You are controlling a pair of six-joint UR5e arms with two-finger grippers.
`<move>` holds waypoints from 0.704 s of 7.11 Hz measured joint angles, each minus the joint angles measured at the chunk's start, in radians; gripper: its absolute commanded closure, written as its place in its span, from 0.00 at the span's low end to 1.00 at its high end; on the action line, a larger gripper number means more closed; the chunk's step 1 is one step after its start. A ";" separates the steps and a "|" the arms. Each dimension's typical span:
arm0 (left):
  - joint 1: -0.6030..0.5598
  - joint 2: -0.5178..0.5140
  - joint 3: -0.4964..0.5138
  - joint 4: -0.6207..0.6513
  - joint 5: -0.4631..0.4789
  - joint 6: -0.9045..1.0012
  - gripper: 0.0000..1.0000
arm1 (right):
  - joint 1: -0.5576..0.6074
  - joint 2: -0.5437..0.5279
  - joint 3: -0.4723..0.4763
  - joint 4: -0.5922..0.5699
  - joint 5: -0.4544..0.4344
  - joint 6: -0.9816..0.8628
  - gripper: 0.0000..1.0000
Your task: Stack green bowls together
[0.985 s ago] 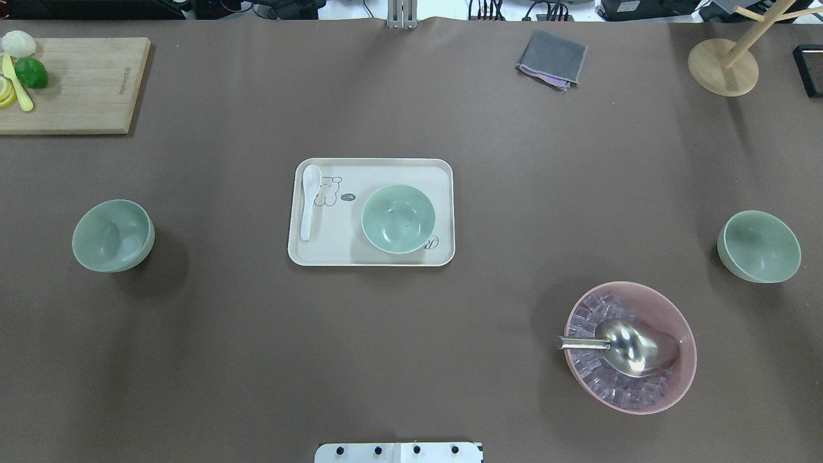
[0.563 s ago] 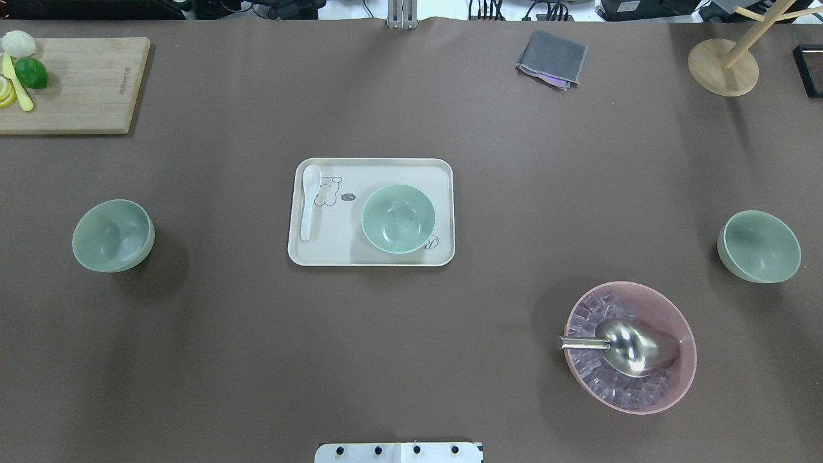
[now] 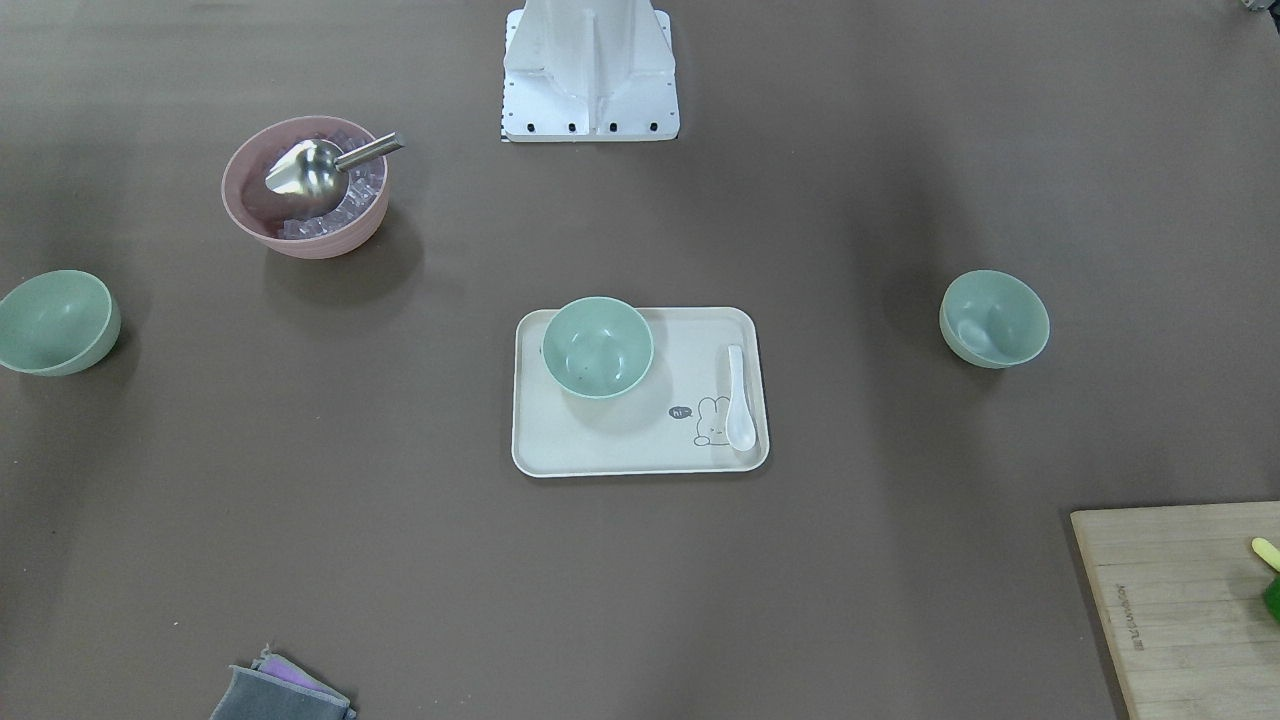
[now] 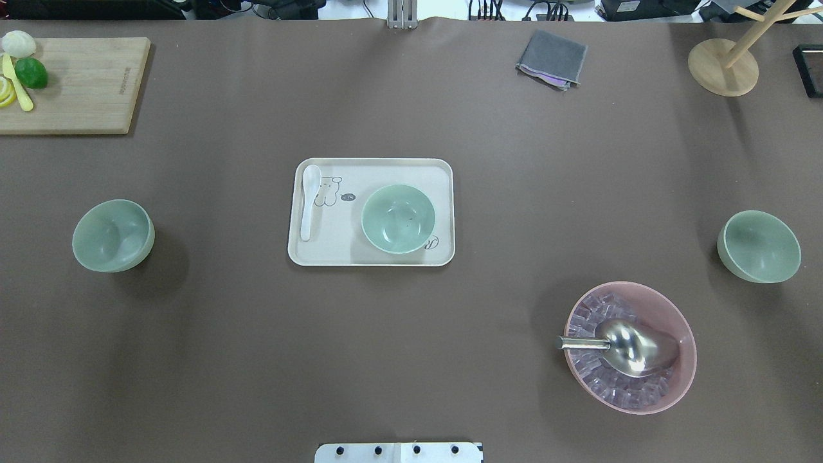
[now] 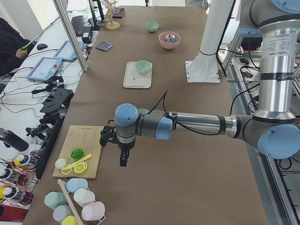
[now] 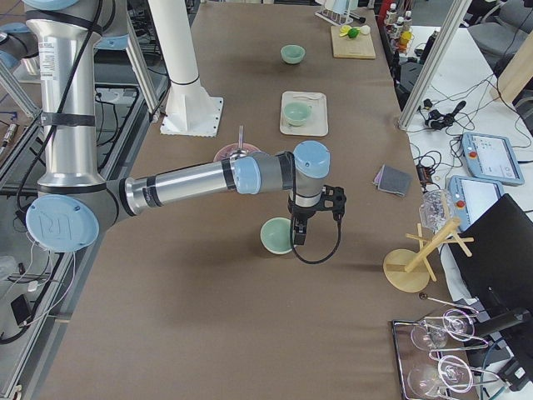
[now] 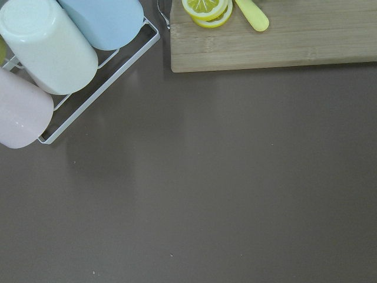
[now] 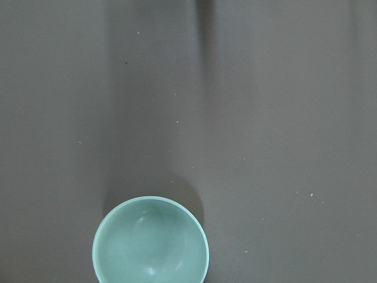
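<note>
Three pale green bowls stand apart on the brown table: a left bowl [image 4: 112,235], a middle bowl [image 4: 398,218] on the cream tray [image 4: 373,254], and a right bowl [image 4: 759,246]. Neither gripper shows in the overhead or front views. In the exterior left view my left gripper [image 5: 123,163] hangs over the table beside the cutting board, with the left bowl [image 5: 143,111] partly hidden behind the arm. In the exterior right view my right gripper [image 6: 295,237] hangs just beside the right bowl [image 6: 276,236], which also shows in the right wrist view [image 8: 151,242]. I cannot tell whether either gripper is open or shut.
A white spoon [image 4: 308,202] lies on the tray. A pink bowl [image 4: 675,308] of ice with a metal scoop [image 4: 627,346] stands front right. A cutting board [image 4: 83,83] with lime and lemon is back left, a grey cloth [image 4: 551,59] and wooden stand [image 4: 723,67] at the back. A cup rack [image 7: 65,53] shows in the left wrist view.
</note>
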 measured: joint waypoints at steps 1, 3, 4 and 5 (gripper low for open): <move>0.028 -0.018 -0.009 -0.002 0.011 -0.001 0.02 | -0.002 0.000 0.001 0.000 0.000 0.001 0.00; 0.058 -0.037 -0.025 -0.011 0.038 -0.050 0.02 | -0.009 0.001 0.001 0.001 0.000 0.005 0.00; 0.080 -0.043 -0.031 -0.016 0.032 -0.079 0.02 | -0.011 0.001 0.002 0.002 0.000 0.005 0.00; 0.112 -0.057 -0.035 -0.018 0.017 -0.103 0.02 | -0.012 0.001 0.002 0.003 0.002 0.005 0.00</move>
